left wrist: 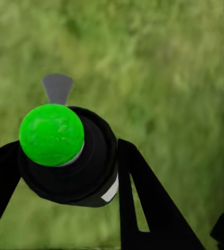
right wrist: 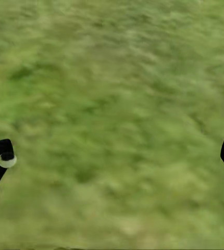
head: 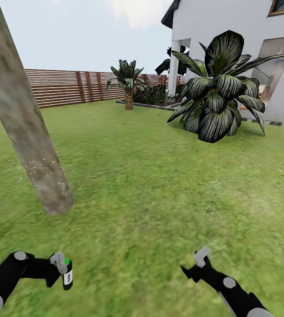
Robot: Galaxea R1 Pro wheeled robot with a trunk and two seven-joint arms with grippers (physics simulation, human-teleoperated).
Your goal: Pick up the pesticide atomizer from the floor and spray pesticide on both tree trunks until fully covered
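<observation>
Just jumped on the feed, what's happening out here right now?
The robot stands on the lawn with the pesticide atomizer clamped in its left gripper; the left wrist view shows its green cap between the dark fingers. A pale mottled tree trunk rises just ahead on the left, with pale specks low on it. The right gripper is open and empty over grass. A big dark-leaved plant and the house lie further off.
</observation>
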